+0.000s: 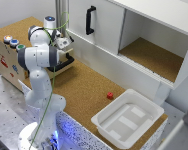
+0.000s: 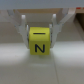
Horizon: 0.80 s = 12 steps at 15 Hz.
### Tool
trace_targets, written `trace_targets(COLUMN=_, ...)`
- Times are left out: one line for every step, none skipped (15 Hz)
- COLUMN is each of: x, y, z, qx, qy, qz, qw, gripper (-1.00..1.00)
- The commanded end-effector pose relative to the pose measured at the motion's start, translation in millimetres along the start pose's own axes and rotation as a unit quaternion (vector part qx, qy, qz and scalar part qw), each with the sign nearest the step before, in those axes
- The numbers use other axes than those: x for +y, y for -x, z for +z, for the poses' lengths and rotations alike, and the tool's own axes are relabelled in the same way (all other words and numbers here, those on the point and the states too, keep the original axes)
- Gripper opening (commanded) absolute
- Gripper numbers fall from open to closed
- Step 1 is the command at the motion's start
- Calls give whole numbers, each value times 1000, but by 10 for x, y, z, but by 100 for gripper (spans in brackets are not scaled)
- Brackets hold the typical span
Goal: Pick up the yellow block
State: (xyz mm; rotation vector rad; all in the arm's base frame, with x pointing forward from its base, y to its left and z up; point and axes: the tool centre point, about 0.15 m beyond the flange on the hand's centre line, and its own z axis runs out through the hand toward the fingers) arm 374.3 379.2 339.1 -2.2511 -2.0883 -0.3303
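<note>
The yellow block [image 2: 40, 41], a cube with a black letter N on its face, fills the middle of the wrist view. It sits between the two fingers [image 2: 23, 36] of my gripper [image 2: 40, 34], which press against its two sides. In the exterior view my gripper [image 1: 67, 45] is at the back of the cork table, close to the white cabinet's front, on the exterior view's left. I cannot make out the block in that view.
A small red block [image 1: 110, 95] lies on the cork table [image 1: 84, 85]. A white bin [image 1: 144, 107] stands on the exterior view's right. The white cabinet has a black handle [image 1: 90, 20] and an open compartment [image 1: 149, 55]. A box with coloured buttons [image 1: 11, 42] is on the left.
</note>
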Motion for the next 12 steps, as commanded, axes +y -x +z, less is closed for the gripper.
trace_targets(x=237, y=253, z=-519, qx=-16, qy=45, qz=50, qw=998, gripper=-100)
trace_targets(x=283, y=336, z=-621, qx=-13, qy=55, qz=61, qw=997, gripper=-100)
trace_targets(x=337, y=440, z=-738, qx=-10, qy=68, qz=75, qw=995, gripper=-100)
trace_targets(x=380, y=538, z=-835, qx=-9, qy=80, qz=87, qw=993, gripper=-100)
trace_targets(x=424, y=646, z=-923, qx=-7, qy=90, qz=100, qw=991, gripper=-100)
trace_targets(x=464, y=748, z=-987, qx=-7, qy=98, qz=112, qw=989, gripper=-100)
trace_targets(x=510, y=889, z=-1052, qx=-7, qy=107, qz=129, qw=986, gripper=-100)
trace_targets(x=556, y=1046, z=-1092, qx=-9, qy=110, qz=147, qw=983, gripper=-100)
trace_targets(x=596, y=1239, z=-1115, qx=-12, qy=113, qz=168, qw=979, gripper=-100)
trace_targets(x=620, y=1385, z=-1121, qx=-15, qy=113, qz=184, qw=976, gripper=-100)
trace_targets(x=641, y=1580, z=-1126, qx=-19, qy=115, qz=206, qw=972, gripper=-100)
trace_targets(x=646, y=1748, z=-1124, qx=-24, qy=114, qz=224, qw=968, gripper=-100)
